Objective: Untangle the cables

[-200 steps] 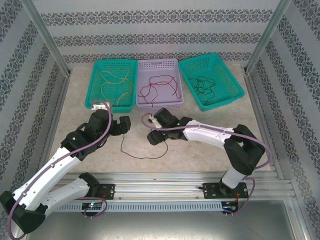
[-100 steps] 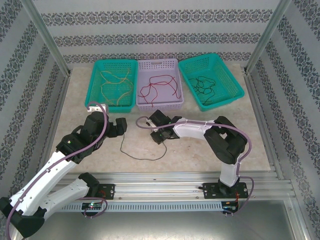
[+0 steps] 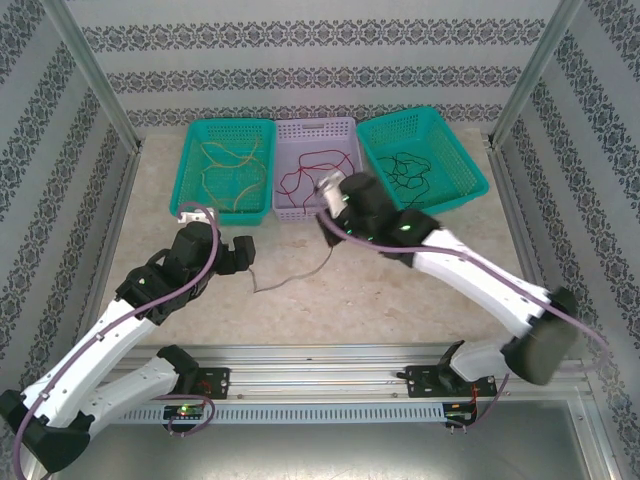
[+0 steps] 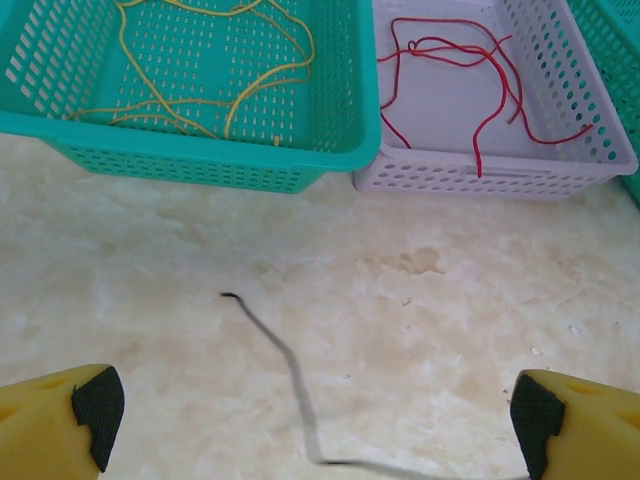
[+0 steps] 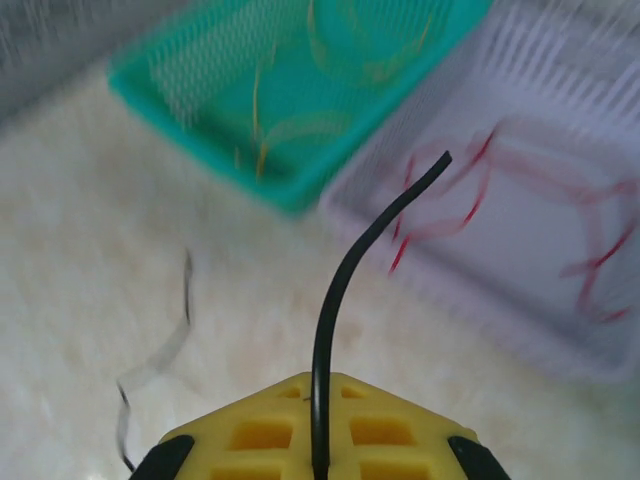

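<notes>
I note three baskets in a row along the far side of the surface (image 3: 400,290): the left basket (image 3: 230,122), the middle basket (image 3: 315,121) just beside it, and the right basket (image 3: 450,203) beyond that, turned askew. Inside them lie the left-basket cable (image 3: 225,165), middle-basket cable (image 3: 300,178) and right-basket cable (image 3: 405,170) in turn. Nearer me, a loose cable (image 3: 290,278) lies on the surface between the arms, one end just ahead of the left tool (image 4: 316,410), which sits before the left basket, and the other end rising into the right tool (image 5: 318,395) by the middle basket's near edge.
</notes>
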Robot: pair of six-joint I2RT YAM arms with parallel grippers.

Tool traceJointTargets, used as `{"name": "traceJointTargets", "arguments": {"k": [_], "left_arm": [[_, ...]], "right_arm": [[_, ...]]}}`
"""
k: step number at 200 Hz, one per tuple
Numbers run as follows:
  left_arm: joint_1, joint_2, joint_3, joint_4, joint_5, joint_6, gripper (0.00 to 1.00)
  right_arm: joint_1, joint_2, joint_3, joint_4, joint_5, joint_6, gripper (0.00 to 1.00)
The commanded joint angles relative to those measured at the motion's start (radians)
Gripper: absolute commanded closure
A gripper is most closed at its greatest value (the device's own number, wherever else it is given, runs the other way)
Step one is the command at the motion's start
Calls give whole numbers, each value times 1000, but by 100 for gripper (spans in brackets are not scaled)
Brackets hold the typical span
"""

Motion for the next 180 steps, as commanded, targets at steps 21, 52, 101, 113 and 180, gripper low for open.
{"name": "traceJointTargets", "arguments": {"k": [21, 52, 101, 113, 180], "left_arm": [[16, 15, 9, -9, 20, 21, 0], [16, 26, 0, -1, 37, 14, 0], [16, 41, -20, 20, 59, 3, 0], [16, 46, -28, 30, 65, 0, 0], [16, 64, 4, 48, 90, 35, 0]], "right_arm": [[-152, -123, 235, -147, 13, -30, 100], [-251, -95, 450, -200, -19, -35, 100], [-425, 50, 855, -303, -82, -8, 100], [-465, 77, 898, -289, -104, 13, 100], [-638, 258, 1051, -270, -113, 70, 100]]}}
